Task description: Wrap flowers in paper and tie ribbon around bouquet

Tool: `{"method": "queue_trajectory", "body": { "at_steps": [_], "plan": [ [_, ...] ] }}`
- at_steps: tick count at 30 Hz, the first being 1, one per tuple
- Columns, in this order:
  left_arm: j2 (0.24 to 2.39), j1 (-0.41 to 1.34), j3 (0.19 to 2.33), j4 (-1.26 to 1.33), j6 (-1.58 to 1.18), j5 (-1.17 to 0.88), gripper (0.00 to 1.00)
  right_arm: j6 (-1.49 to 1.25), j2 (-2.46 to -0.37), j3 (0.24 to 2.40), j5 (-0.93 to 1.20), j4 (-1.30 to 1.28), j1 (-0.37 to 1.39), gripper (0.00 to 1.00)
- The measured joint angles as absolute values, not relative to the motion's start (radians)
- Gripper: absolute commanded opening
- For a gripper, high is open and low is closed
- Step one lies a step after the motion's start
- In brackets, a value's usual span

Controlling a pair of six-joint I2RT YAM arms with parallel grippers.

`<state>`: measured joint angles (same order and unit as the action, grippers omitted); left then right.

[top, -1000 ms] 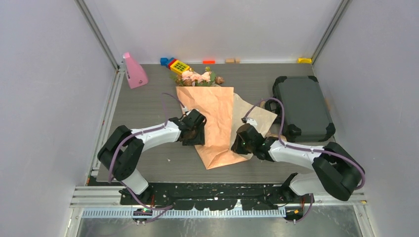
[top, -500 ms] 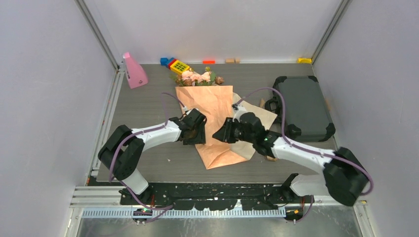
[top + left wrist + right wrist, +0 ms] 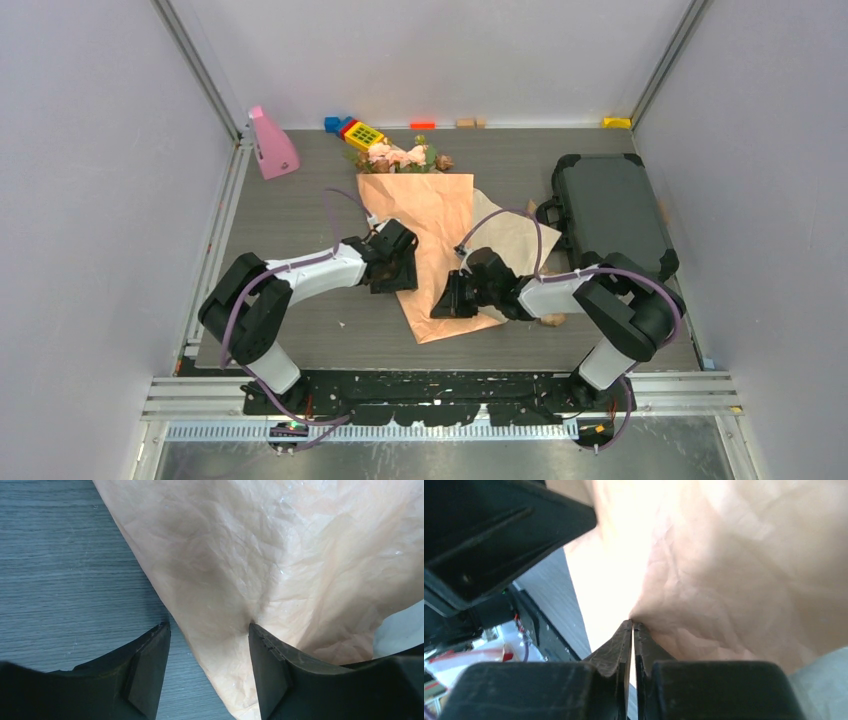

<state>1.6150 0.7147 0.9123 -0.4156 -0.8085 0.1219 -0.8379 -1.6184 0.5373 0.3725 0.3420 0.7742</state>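
Note:
The paper (image 3: pixel 425 235) lies folded into a peach-orange cone with its point toward me, and a pale beige flap (image 3: pixel 515 235) spreads out to its right. The flowers (image 3: pixel 400 157), pink roses with green leaves, stick out of the cone's far end. My left gripper (image 3: pixel 400 270) (image 3: pixel 209 626) is open across the cone's left edge, one finger on the paper (image 3: pixel 280 555) and one on the table. My right gripper (image 3: pixel 450 300) (image 3: pixel 633 622) is shut on a pinch of paper (image 3: pixel 734 565) at the cone's lower right edge. A tan bit, perhaps the ribbon (image 3: pixel 550 320), shows beside my right forearm.
A dark grey case (image 3: pixel 610 215) lies at the right. A pink wedge-shaped object (image 3: pixel 270 145) stands at the back left. A yellow toy (image 3: pixel 362 133) and small coloured blocks (image 3: pixel 423 125) line the back wall. Grey walls close in the table (image 3: pixel 290 215) on three sides.
My right gripper swung left over the paper, then came down toward me to the cone's lower right edge and shut there. The left gripper stayed in place at the left edge.

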Motion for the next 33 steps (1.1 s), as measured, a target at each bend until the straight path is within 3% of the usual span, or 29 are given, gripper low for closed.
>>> {"method": "queue_trajectory", "body": {
  "at_steps": [11, 16, 25, 33],
  "plan": [
    [1.694, 0.529, 1.001, -0.417, -0.8, 0.057, 0.56, -0.795, -1.628, 0.515, 0.392, 0.402, 0.774, 0.07],
    [1.821, 0.407, 1.151, -0.427, -0.78, 0.042, 0.46, -0.784, -1.631, 0.514, 0.401, 0.408, 0.77, 0.05],
    [2.082, 0.267, 1.53, -0.547, -0.741, 0.089, 0.41, -0.783, -1.646, 0.503, 0.438, 0.443, 0.743, 0.02],
    [2.24, 0.215, 1.786, -0.651, -0.704, 0.138, 0.28, -0.785, -1.663, 0.492, 0.479, 0.479, 0.722, 0.01]
  ]
}}
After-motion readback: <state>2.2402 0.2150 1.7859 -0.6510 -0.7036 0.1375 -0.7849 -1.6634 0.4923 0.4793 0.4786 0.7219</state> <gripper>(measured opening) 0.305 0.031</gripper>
